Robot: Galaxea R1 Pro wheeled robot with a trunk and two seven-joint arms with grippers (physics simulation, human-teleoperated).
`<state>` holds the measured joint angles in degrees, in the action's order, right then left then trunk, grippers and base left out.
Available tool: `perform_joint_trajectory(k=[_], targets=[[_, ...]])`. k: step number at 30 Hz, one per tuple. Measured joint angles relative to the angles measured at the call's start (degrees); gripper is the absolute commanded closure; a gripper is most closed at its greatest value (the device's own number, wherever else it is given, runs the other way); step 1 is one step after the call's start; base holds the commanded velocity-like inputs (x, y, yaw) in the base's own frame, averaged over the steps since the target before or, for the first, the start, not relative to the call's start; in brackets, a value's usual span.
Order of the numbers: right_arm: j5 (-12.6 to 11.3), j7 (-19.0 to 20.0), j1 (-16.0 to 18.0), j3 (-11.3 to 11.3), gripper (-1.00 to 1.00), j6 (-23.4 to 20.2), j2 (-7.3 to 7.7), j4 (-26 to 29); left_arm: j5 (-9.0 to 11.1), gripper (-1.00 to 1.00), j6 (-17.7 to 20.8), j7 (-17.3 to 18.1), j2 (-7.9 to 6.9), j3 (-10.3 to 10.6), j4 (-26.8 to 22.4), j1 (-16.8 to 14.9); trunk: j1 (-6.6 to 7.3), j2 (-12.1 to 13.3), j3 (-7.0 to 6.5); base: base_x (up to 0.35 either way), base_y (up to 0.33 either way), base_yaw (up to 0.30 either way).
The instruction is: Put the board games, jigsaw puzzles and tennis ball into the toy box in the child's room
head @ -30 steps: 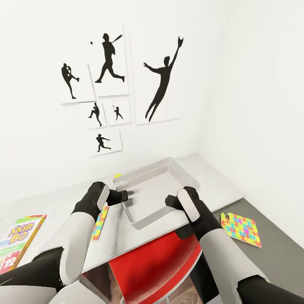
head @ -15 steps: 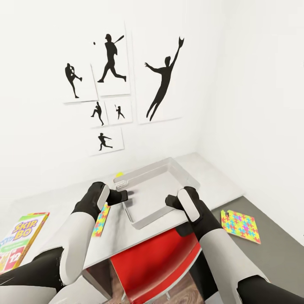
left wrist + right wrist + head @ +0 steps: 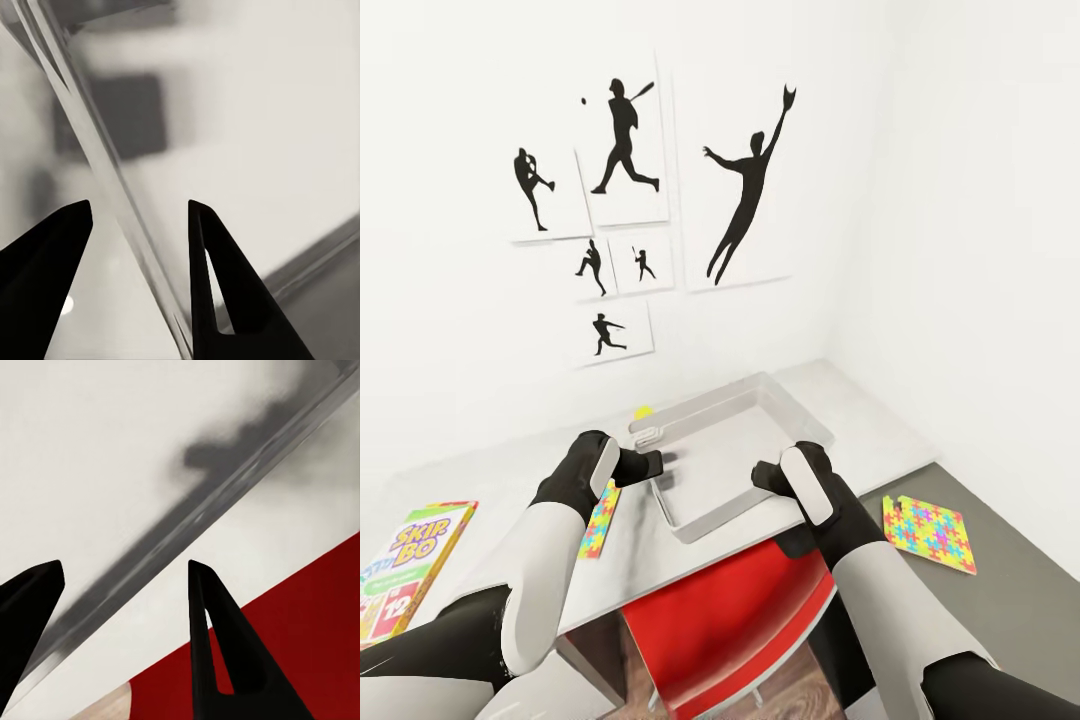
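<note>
A: What's the biggest thing here?

B: The bench (image 3: 510, 480), long and pale grey, running under the wall of black sports silhouettes (image 3: 745, 185). On it sits the toy box (image 3: 725, 450), a translucent grey bin. I'll place everything in that bin.

A: Is it holding anything?

B: Nothing that I can see.

A: And the toys?

B: A Skip-Bo board game (image 3: 405, 570) lies on the bench well to the left of the bin. One jigsaw puzzle (image 3: 598, 520) lies just left of the bin, partly under the left arm. The other jigsaw puzzle (image 3: 928, 535) rests to the bin's right on the lower dark side desk (image 3: 1000, 600). The tennis ball (image 3: 644, 411) peeks out just behind the bin's far-left corner.

A: The arms?

B: The left end effector (image 3: 139, 225) is spread open, straddling the bin's left wall. The right end effector (image 3: 124, 585) is likewise open, with the bin's near-right rim between its fingers.

A: So which step is this?

B: I'd judge it's lining up a two-handed grasp on the bin, perhaps to reposition it. Next, both would need to close on the rim evenly, or the bin could tilt.
</note>
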<state>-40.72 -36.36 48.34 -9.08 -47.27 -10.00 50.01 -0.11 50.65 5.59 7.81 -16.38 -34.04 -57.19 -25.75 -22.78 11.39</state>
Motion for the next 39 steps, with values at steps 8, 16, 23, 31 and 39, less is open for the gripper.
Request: perform_joint_trajectory(k=[8, 16, 23, 31, 39], targets=[[0.0, 0.0, 0.0, 0.0, 1.0, 0.0, 0.0, 0.1, 0.0, 1.0, 0.0, 0.0, -0.01, 0.0, 0.0, 0.0, 0.0, 0.0, 0.68, 0.0, 0.0, 0.0], [0.1, 0.0, 0.1, 0.0, 1.0, 0.0, 0.0, 0.3, 0.1, 1.0, -0.1, 0.1, 0.04, 0.1, -0.5, 0.0, 0.05, -0.1, 1.36, 0.0, 0.0, 0.0], [0.1, 0.0, 0.1, 0.0, 1.0, 0.0, 0.0, 0.8, 0.4, 1.0, 0.0, -0.1, 0.07, 0.2, -0.9, 0.0, 0.17, -0.1, 1.71, 0.0, 0.0, 0.0], [-0.9, 0.1, 0.0, -0.1, -1.0, 0.8, 0.0, 0.2, 0.5, -1.0, -0.1, 0.0, 0.03, 0.4, 0.9, 0.1, 0.0, 0.0, 1.78, 0.0, 0.0, 0.0], [-1.0, 0.1, 0.0, -0.1, -1.0, 0.8, 0.0, 0.2, 0.5, -1.0, -0.1, 0.0, 0.03, 0.4, 0.9, 0.1, 0.0, 0.0, 1.78, 0.0, 0.0, 0.0]])
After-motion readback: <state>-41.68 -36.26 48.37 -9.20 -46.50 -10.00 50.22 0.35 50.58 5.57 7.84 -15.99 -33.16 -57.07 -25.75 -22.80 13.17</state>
